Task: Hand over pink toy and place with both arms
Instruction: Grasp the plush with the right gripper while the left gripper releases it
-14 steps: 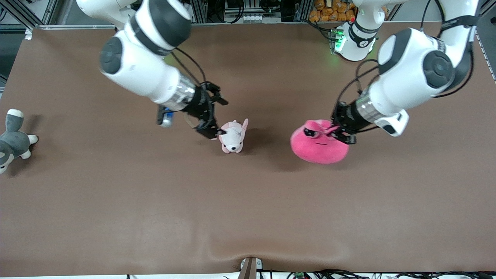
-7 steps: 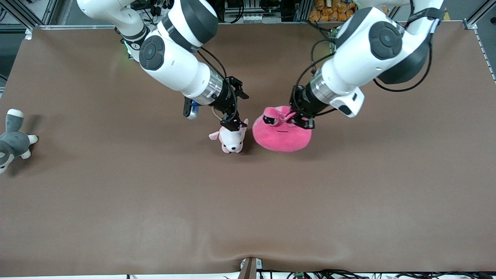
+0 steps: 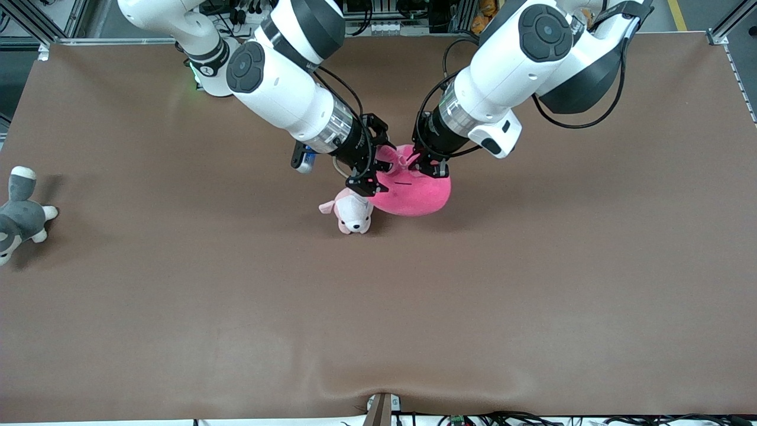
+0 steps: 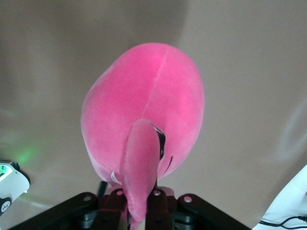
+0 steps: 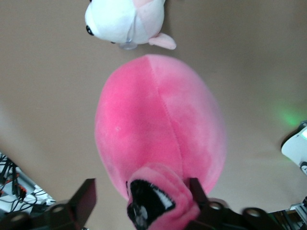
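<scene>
The pink toy (image 3: 411,192) is a round hot-pink plush blob with a seam down its body, black sunglass-like eyes and a small flap sticking up from its top. It hangs from the left end effector (image 3: 427,167), whose fingers are pinched tight on that flap, well above the brown counter (image 3: 378,307). The right end effector (image 3: 371,171) is at the toy's other flank, toward the right arm's end of the counter; its fingers (image 5: 82,201) stand apart on either side of the toy's eye end, not yet clamped. Well under that end effector, a small pale pink-and-white puppy (image 3: 352,214) lies on the counter below the toy. A second ago the toy hung well apart from the puppy, toward the left arm's end; both arms have since converged, and the right fingers have begun narrowing
</scene>
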